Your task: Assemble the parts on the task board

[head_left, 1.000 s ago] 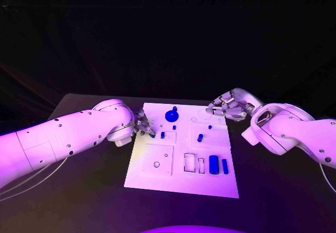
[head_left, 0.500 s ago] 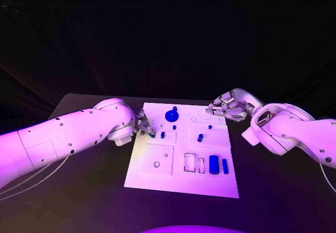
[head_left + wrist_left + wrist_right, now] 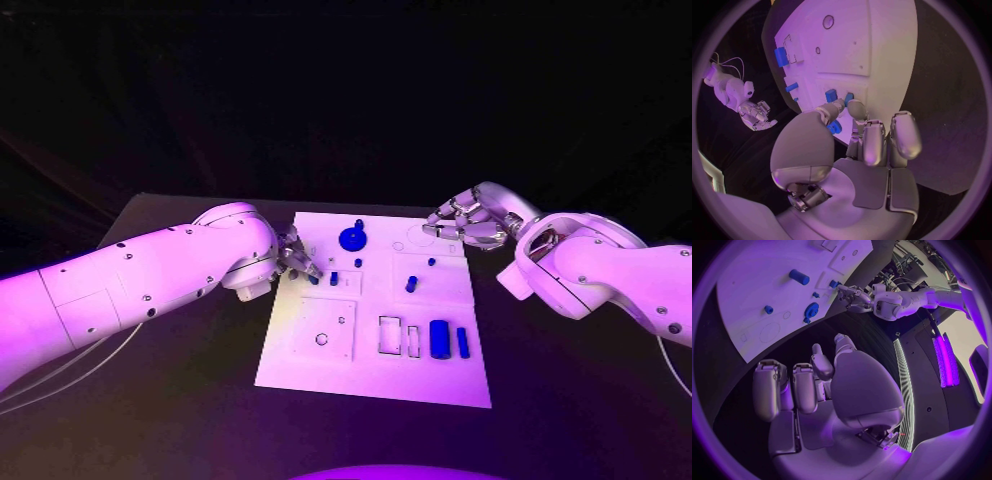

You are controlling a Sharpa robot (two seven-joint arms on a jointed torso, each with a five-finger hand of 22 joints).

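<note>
Task board point(image 3: 378, 360) lies flat in the middle of the black table point(image 3: 173, 420), carrying small blue parts: a round knobbed part point(image 3: 353, 238) near its far edge, a short peg point(image 3: 411, 284) at mid-board, and two upright blocks point(image 3: 440, 340) beside rectangular recesses near its right side. Left hand point(image 3: 296, 262) sits at the board's left edge, fingers point(image 3: 837, 107) touching a small blue piece point(image 3: 834, 126); whether they pinch it I cannot tell. Right hand point(image 3: 464, 225) hovers at the far right corner, fingers loosely curled on nothing. Nothing has visibly moved since a second ago.
</note>
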